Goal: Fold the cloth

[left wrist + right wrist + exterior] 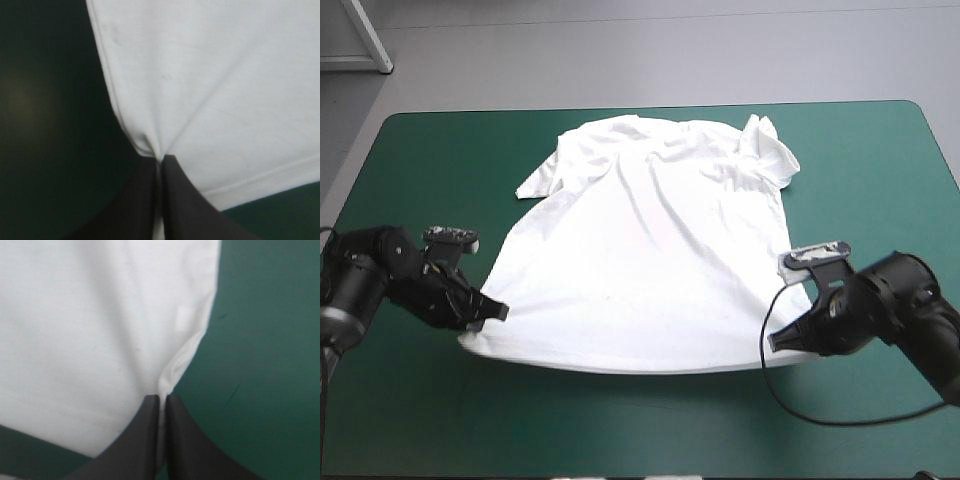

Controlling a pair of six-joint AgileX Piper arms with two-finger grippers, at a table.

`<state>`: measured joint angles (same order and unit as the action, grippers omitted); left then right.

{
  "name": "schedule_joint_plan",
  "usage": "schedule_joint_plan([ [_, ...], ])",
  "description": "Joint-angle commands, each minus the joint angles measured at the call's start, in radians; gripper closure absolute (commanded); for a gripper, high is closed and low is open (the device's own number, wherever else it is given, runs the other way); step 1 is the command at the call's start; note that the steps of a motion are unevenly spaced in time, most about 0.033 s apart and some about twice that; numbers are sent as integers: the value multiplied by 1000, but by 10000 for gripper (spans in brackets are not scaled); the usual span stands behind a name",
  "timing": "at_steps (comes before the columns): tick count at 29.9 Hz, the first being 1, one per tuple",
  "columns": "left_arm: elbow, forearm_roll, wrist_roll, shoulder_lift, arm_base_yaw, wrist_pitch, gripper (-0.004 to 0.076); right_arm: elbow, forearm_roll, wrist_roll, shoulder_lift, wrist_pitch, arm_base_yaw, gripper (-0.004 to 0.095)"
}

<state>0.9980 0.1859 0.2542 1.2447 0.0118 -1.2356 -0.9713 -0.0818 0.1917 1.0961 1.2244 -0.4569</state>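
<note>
The left gripper (161,159) has its black fingers pressed almost together, pinching the near left hem corner of the white T-shirt (640,260). The right gripper (161,397) pinches the near right corner the same way, cloth puckered at its tips. The T-shirt lies spread at the middle of the table, sleeves rumpled toward the far edge. Bare teal-green cover (420,160) surrounds it on every side. Both arms hold the near hem raised above the table, angled inward from the near corners.
</note>
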Motion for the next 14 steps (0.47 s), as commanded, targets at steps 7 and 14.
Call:
schedule_joint_plan([
  [7,-234,-42,-96,-247,110,-53,733,251,176,-30,-284,-3,4,926],
  [14,-309,-24,-129,-261,149,-53,732,328,172,-25,-298,-5,4,926],
])
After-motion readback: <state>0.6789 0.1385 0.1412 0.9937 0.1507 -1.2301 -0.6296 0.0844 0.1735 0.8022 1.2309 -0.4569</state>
